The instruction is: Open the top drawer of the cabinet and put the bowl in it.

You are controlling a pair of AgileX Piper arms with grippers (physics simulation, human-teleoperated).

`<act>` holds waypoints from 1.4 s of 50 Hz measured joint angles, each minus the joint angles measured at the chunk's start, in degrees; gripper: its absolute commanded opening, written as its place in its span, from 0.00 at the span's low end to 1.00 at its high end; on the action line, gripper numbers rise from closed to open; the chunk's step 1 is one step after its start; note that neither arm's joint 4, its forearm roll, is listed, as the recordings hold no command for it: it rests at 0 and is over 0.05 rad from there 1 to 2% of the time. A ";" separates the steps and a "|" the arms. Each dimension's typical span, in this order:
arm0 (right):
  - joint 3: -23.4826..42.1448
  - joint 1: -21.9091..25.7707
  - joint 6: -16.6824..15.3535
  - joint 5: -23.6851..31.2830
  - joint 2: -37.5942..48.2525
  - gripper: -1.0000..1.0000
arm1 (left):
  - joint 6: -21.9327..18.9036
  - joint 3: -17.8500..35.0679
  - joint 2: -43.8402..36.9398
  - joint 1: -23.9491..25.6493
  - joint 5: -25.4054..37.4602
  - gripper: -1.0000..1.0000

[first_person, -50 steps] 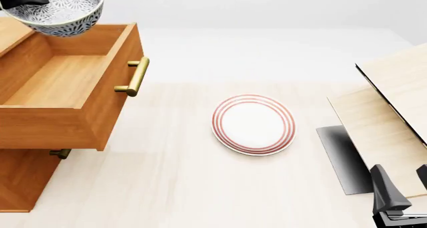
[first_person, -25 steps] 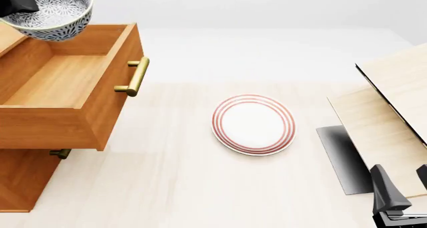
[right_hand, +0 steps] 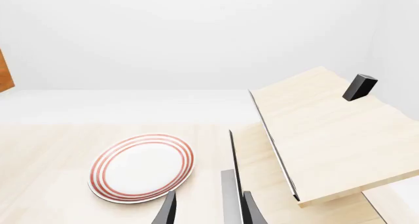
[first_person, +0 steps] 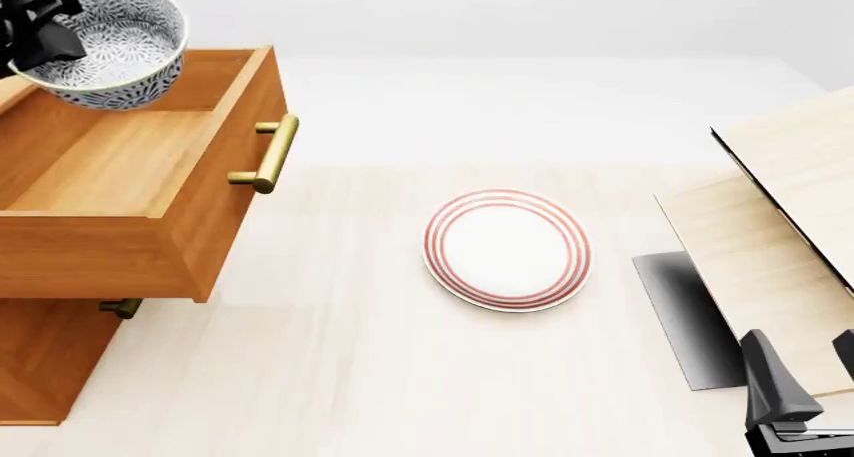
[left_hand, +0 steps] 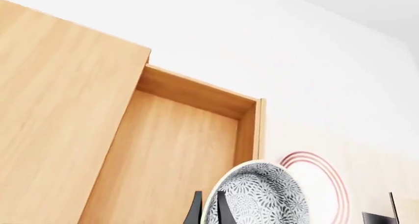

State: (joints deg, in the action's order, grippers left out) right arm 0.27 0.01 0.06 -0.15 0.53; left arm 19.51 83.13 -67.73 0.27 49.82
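Observation:
The cabinet stands at the left with its top drawer pulled out and nothing inside it; the drawer's brass handle faces right. My left gripper is shut on the near rim of the speckled bowl and holds it upright above the drawer's back part. In the left wrist view the gripper pinches the bowl rim over the drawer floor. My right gripper is open and empty at the front right; it also shows in the right wrist view.
A white plate with red rings lies mid-table. A pale slanted wooden structure stands at the right, with a small dark block on it. A second brass handle shows under the open drawer.
The left gripper has carried the bowl a little left and lower, closer over the open drawer. The right arm has not moved.

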 measured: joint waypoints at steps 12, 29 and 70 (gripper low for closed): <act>0.00 0.00 -0.01 0.00 -0.01 1.00 | 0.69 -2.78 0.36 -1.29 -1.88 0.00; 0.00 0.00 -0.01 0.00 0.00 1.00 | 1.79 -7.43 -0.28 -2.82 -5.75 0.00; 0.00 0.00 0.00 0.00 0.00 1.00 | 3.01 -12.38 -5.07 -6.43 -12.81 0.00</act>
State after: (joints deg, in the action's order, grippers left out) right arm 0.27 0.01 0.06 -0.15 0.53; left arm 22.53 70.74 -72.80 -6.16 37.01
